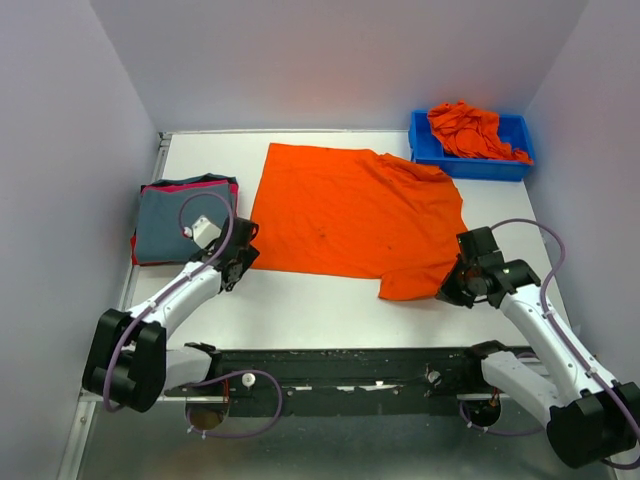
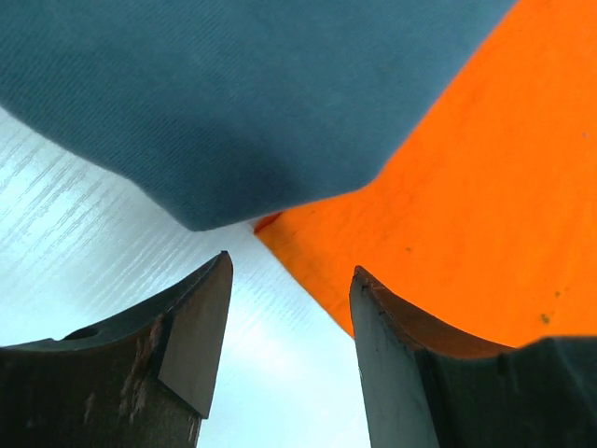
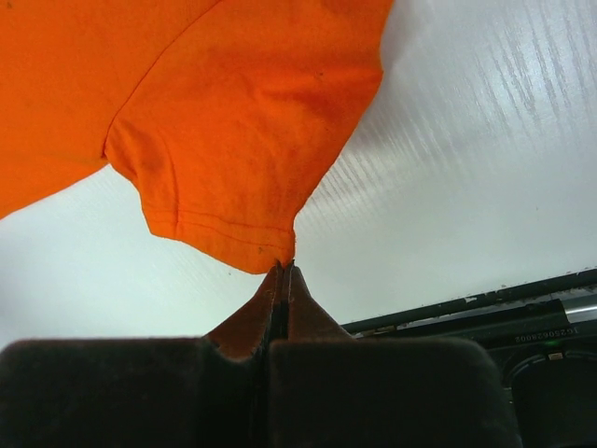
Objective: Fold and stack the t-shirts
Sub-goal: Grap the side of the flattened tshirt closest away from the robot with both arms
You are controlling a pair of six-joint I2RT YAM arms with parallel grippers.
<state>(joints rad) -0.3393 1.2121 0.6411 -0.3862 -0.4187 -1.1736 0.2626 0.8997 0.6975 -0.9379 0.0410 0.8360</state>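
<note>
Orange t-shirt (image 1: 350,215) lies spread flat mid-table, collar end towards the blue bin (image 1: 505,165), some wrinkles near the collar. Near sleeve (image 3: 233,159) points at the right arm.

Right gripper (image 3: 283,269): jaws clenched flat together, nipping the very corner of that sleeve's hem; the rest of the sleeve is lifted off the white table (image 1: 300,310) towards the gripper.

Left gripper (image 2: 291,275): jaws spread apart, nothing between them, low over bare table. It sits just beside the orange shirt's near-left corner, in the gap between that corner and the folded stack.

Folded stack at the table's left edge: grey-blue t-shirt (image 1: 180,222) on top, red-pink t-shirt (image 1: 190,185) under it, only its edges showing. From the left wrist, the grey-blue corner and the orange corner nearly meet.

Bin sits at the far right corner, with crumpled orange t-shirts (image 1: 468,130) heaped in it.
</note>
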